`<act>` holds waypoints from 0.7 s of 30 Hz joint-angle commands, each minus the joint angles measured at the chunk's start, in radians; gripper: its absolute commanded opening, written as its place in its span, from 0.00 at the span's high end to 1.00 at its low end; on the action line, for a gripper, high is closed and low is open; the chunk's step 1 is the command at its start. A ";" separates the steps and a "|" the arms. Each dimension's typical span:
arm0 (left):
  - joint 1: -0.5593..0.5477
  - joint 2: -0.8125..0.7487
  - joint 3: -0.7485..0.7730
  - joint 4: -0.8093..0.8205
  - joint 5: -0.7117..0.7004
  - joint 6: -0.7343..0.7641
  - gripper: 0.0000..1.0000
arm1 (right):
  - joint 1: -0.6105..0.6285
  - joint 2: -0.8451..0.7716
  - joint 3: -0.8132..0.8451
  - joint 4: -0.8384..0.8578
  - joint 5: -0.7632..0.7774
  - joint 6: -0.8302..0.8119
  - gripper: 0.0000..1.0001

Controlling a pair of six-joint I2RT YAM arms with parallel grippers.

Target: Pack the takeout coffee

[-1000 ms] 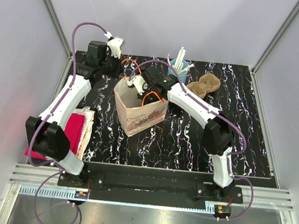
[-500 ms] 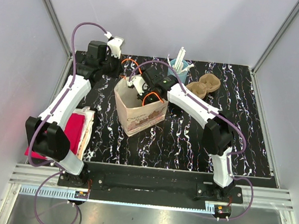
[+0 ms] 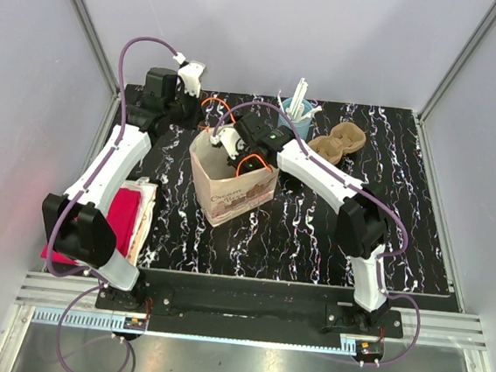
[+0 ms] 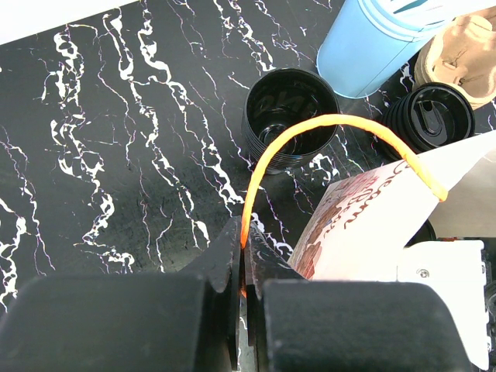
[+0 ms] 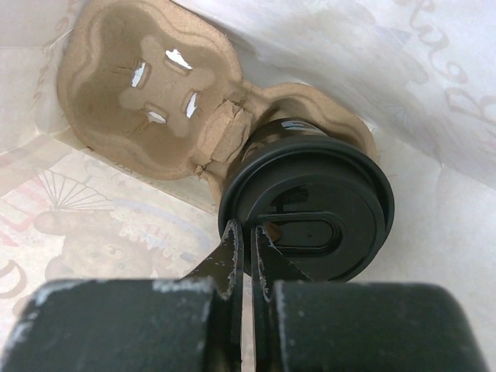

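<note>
The takeout coffee (image 5: 310, 209), a black cup with a round black lid, sits in one well of a brown cardboard carrier (image 5: 147, 93) inside the paper bag (image 3: 230, 184). My right gripper (image 5: 246, 232) reaches down into the bag and is shut on the near rim of the cup's lid. My left gripper (image 4: 246, 236) is shut on the bag's orange handle (image 4: 310, 124) at the bag's far left corner. In the top view the cup is hidden by the right arm (image 3: 320, 171) and the bag.
Behind the bag stand a lidless black cup (image 4: 292, 116), a stack of black lids (image 4: 430, 120), a light-blue cup of white straws (image 3: 296, 113) and another cardboard carrier (image 3: 338, 142). A red and white stack (image 3: 131, 214) lies at the table's left edge.
My right wrist has stayed over the bag's mouth. The left arm and the bag have not moved.
</note>
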 commanded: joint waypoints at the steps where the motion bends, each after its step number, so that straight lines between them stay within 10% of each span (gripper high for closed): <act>1: 0.001 -0.040 -0.001 0.034 0.018 -0.005 1.00 | 0.005 -0.006 -0.025 0.004 -0.002 -0.020 1.00; 13: 0.002 -0.043 -0.001 0.034 0.018 -0.003 1.00 | 0.005 -0.006 -0.041 0.019 0.002 -0.028 1.00; 21: 0.002 -0.037 0.000 0.035 0.021 -0.002 1.00 | 0.005 -0.018 -0.036 0.022 0.008 -0.034 0.61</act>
